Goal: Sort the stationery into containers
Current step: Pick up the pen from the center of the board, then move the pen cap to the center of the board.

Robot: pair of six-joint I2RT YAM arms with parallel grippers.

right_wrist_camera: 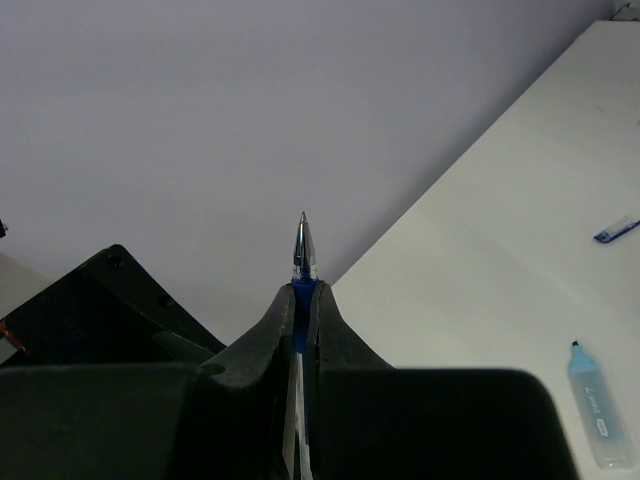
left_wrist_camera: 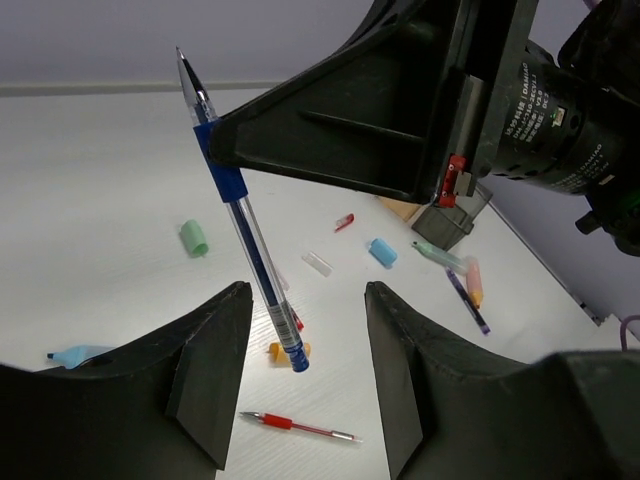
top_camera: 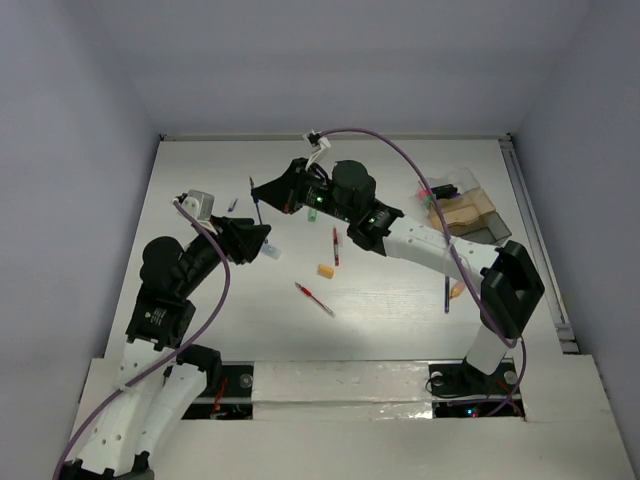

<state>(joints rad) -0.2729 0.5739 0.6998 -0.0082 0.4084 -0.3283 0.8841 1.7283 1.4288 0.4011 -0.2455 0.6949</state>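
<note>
Top view: the right gripper (top_camera: 265,197) is clamped on a thin blue clear-barrelled plastic pen (top_camera: 256,205), up in the air over the far-left part of the white table (top_camera: 390,300), well apart from the clear compartmented plastic box (top_camera: 470,212) near the far-right corner. Left wrist cam: the left gripper (left_wrist_camera: 307,295) has its jaws apart either side of the pen's lower end, not touching. Right wrist cam: the pinch sits right by the tip, so I reckon an off-centre squeeze could swing it loose.

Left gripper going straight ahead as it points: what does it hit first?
Probably the blue pen held by the right gripper; its lower end hangs between the left jaws, depth unclear.
</note>
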